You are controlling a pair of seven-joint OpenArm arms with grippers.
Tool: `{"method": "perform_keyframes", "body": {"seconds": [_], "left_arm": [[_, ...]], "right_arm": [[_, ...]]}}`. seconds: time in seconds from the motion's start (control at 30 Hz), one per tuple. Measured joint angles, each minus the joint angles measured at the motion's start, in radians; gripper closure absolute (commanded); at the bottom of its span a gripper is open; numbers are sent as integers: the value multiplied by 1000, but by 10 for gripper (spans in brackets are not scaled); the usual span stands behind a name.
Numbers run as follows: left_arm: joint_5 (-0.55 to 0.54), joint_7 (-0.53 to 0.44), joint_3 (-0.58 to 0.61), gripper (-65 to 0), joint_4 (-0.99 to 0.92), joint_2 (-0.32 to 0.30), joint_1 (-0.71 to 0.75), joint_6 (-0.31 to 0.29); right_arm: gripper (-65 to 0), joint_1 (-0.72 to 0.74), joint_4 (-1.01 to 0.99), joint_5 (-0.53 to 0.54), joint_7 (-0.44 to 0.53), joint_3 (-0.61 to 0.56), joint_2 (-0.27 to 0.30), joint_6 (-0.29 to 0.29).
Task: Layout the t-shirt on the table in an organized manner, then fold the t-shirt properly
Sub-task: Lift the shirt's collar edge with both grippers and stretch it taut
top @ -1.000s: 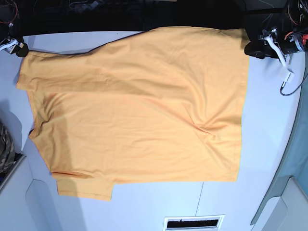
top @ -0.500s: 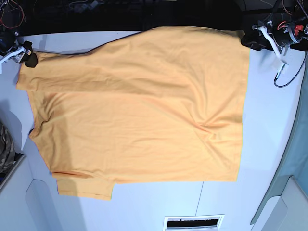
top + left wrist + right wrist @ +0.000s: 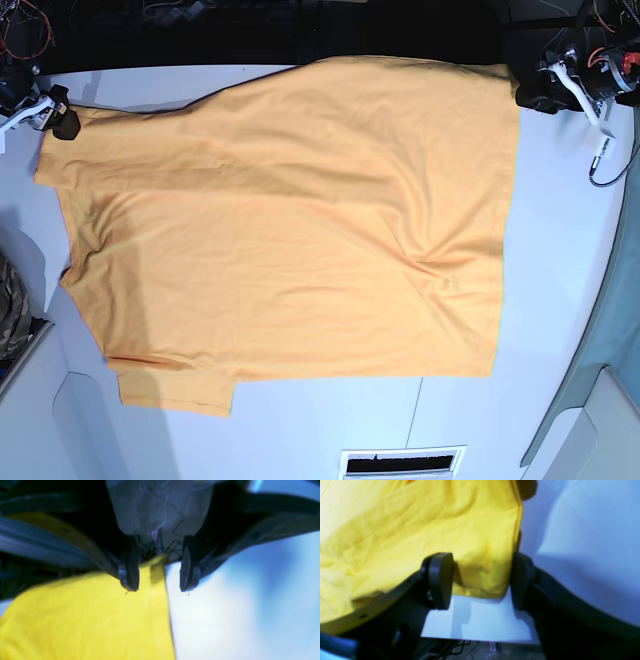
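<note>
While the t-shirt (image 3: 290, 230) lies spread across the table (image 3: 560, 250), both the left gripper (image 3: 158, 587) and right gripper (image 3: 480, 582) sit wide apart at its far corners, holding nothing.

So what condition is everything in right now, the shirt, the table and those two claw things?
t-shirt: spread flat on the table, plain side up, a few wrinkles, not folded yet.
table: white, mostly covered by the shirt.
left gripper: open, straddling the shirt's corner edge, not clamping it.
right gripper: open, a shirt corner between its fingers, not pinched.
</note>
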Motion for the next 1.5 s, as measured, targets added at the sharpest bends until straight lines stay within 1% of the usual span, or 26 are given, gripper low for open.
{"method": "perform_keyframes", "body": {"seconds": [0.07, 0.2, 0.33, 0.43, 0.57, 0.63, 0.7, 0.73, 0.77, 0.8, 0.83, 0.87, 0.9, 0.97, 1.07, 1.13, 1.2, 1.27, 1.3, 1.37, 1.4, 1.5], "left_arm": [[0, 0, -19, -305, 0, 0, 0, 0], [18, 0, -17, -305, 0, 8, 0, 0], [63, 0, -16, -305, 0, 41, 0, 1], [72, -1, -11, -305, 0, 60, 0, 0], [85, -16, 48, -305, 0, 61, -2, -1], [101, -43, 82, -304, 1, 61, -3, -4], [116, -69, 109, -289, 3, 61, -3, -4], [127, -85, 119, -261, 3, 61, -3, -7], [140, -92, 124, -215, 5, 61, -3, -8], [149, -95, 127, -156, 5, 61, -4, -7], [159, -95, 128, -97, 5, 61, -5, -7], [163, -98, 128, -44, 5, 61, -5, -7], [163, -98, 128, -5, 4, 61, -5, -7], [158, -97, 128, 0, 4, 61, -5, -6], [129, -92, 129, 0, 10, 55, -3, -2], [108, -66, 134, 0, 39, 35, 0, 1], [67, -53, 128, 0, 84, 14, 7, 4], [12, -14, 112, 0, 139, -3, 5, 5], [-10, 2, 105, 0, 164, -7, 3, 4], [-27, 19, 92, 0, 206, -11, 0, 1], [-25, 24, 86, 0, 218, -13, 0, 0], [-25, 31, 66, 0, 245, -15, 6, -1]], "right_arm": [[-359, 0, 0, 0, 0, 0, 0, 0], [-359, 0, 0, -3, 0, 0, 0, 0], [-359, 0, 0, 2, 0, 0, 0, 0], [-359, 0, 0, 2, 0, 0, 0, 0], [-359, 0, 0, 8, 0, 0, 0, 0], [-359, 0, 0, 18, 0, 0, 0, 0], [-358, 0, 0, 20, -1, 0, 0, 0], [-357, 0, 0, 20, -1, 0, 0, 0], [-352, 0, 0, 20, -1, 0, 0, 0], [-326, 0, 0, 20, -2, 0, 0, 0], [-282, 0, 0, 20, -3, 0, 0, -1], [-221, 0, 0, 19, -8, 0, 0, -2], [-147, -1, -1, 19, -11, 0, -1, -3], [0, -1, -2, 16, -16, -2, -3, -5], [0, -1, -2, 16, -19, -2, -3, -4], [0, -1, -1, 15, -26, 14, -5, -3], [0, -1, 7, 11, -55, 53, -11, -3], [0, -6, 20, 13, -101, 102, -11, -3], [0, -8, 26, 24, -125, 129, -11, -4], [0, -24, 35, 88, -154, 179, -10, -1], [0, -32, 39, 103, -164, 199, -10, 15], [0, -66, 50, 122, -171, 232, -11, 19]]}}
